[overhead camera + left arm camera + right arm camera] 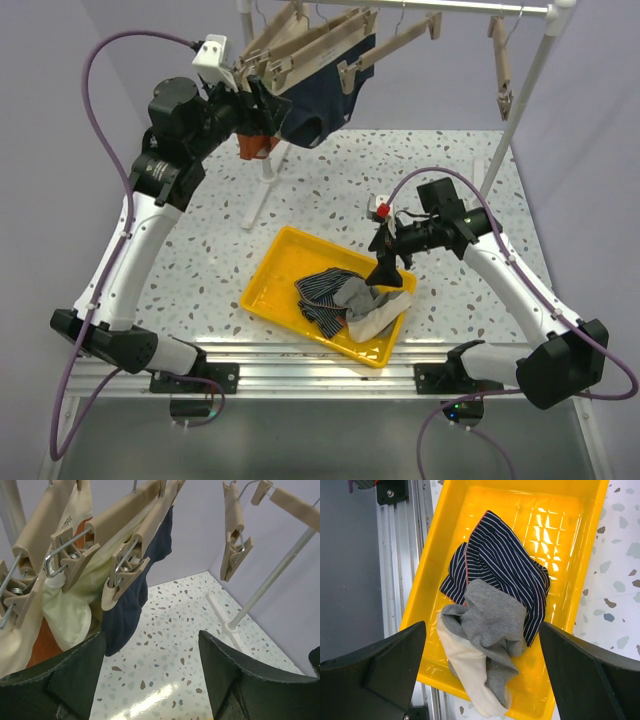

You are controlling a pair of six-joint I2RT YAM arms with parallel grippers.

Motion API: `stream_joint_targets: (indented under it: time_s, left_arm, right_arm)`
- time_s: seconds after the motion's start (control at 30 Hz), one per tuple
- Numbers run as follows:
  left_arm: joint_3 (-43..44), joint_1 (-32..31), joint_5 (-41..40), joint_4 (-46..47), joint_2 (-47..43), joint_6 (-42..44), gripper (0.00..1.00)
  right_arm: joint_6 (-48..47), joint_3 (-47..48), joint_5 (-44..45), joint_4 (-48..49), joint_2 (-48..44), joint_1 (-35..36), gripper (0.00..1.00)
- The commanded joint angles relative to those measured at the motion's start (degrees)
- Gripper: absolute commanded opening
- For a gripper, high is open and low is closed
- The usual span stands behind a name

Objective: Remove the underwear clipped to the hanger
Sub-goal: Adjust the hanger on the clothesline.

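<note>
The navy briefs [131, 605] hang just ahead of and above the left tool [152, 680], pinched at one corner by a wooden clip [122, 582] on a hanger bar [150, 517]; beside them, further to that tool's left, hang the pale cream-green briefs [70, 615] and a sliver of the orange-red briefs [45, 642]. The left tool's fingers stand well apart, gripping nothing, with the navy hem close to its left finger [75, 677].

The striped briefs [505, 567] and the grey-white briefs [487, 630] already lie heaped in the yellow tray [440, 545] directly under the right tool [480, 675], which is also spread wide and empty.

To do this step well, I judge the left tool should rise and close on a good fold of navy cloth near the clip, then pull down along the clip's jaws rather than sideways, so the hanger does not swing along the rail [440, 8].

How the navy briefs' far corner is fastened cannot be made out. The orange-red pair is mostly hidden behind the others. The rack's foot [225, 622] on the tabletop [165, 645] is partly cut off.
</note>
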Motion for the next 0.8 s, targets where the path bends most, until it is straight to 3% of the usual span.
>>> stream_joint_targets:
  time_s: [0.0,0.33,0.63,0.73,0.77]
  left_arm:
    - [-2.6,0.3,0.0,7.4,0.4,4.2,0.78]
    - [-4.6,0.3,-1.8,16.5,4.1,8.4,0.68]
    - [-3.1,0.3,-3.9,18.8,7.9,8.5,0.56]
    - [-3.2,0.3,-2.0,20.1,8.9,8.2,0.51]
    - [-3.3,0.3,-0.7,20.5,9.0,8.0,0.45]
  right_arm:
    - [0.2,0.2,-2.1,1.3,-1.0,-0.3,0.99]
    - [0.8,-0.2,-2.3,1.7,-2.2,-0.8,0.99]
    - [1.1,-0.1,-2.7,1.8,-2.6,-1.2,0.99]
    - [1.2,-0.2,-2.8,2.0,-2.5,-1.3,0.98]
    - [1.2,-0.2,-2.8,2.1,-2.5,-1.4,0.98]
